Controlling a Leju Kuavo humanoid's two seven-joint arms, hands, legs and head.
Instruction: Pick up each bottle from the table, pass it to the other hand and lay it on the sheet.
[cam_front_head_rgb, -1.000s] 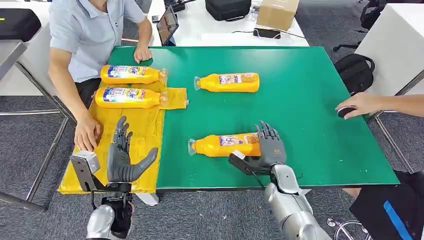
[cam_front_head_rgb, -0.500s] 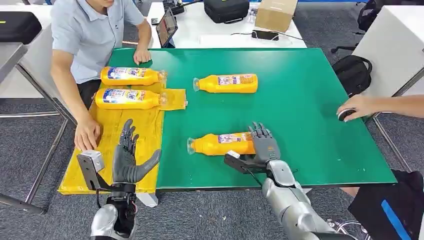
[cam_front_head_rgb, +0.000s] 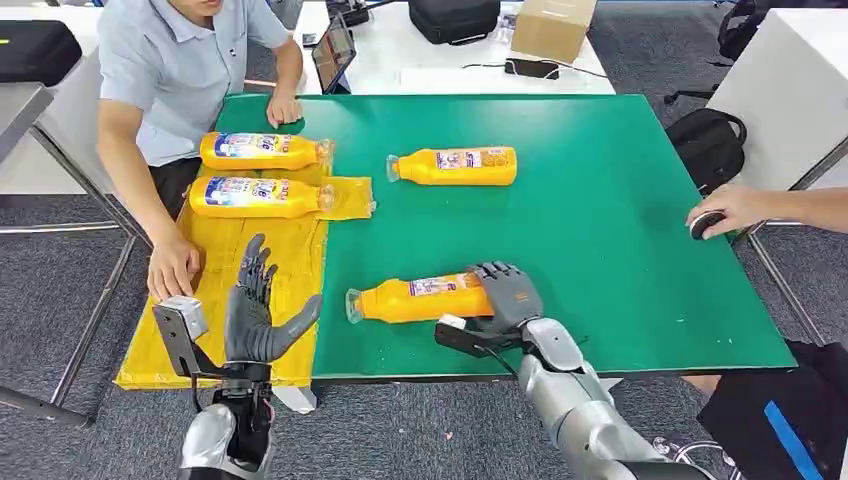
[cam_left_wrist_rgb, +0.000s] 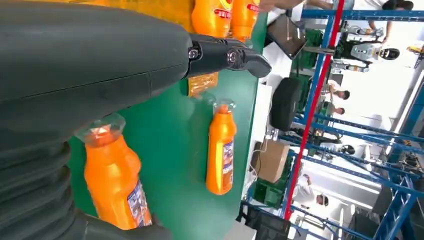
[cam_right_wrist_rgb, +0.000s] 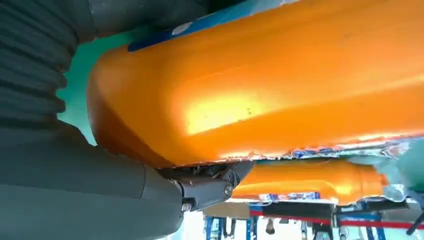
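Your right hand (cam_front_head_rgb: 508, 295) has curled round the base of the near bottle (cam_front_head_rgb: 415, 299), which has slid toward the sheet (cam_front_head_rgb: 290, 262): the pick-up has begun. Left hand (cam_front_head_rgb: 255, 310) waits empty, fingers spread. Far bottle (cam_front_head_rgb: 452, 166) lies untouched on the table (cam_front_head_rgb: 600, 200).

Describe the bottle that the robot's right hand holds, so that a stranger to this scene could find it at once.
Start from the green table and go to its near edge, by the robot. There an orange bottle lies on its side, cap toward the yellow sheet, its base gripped by the right hand. The other three bottles lie farther off, untouched by any hand.
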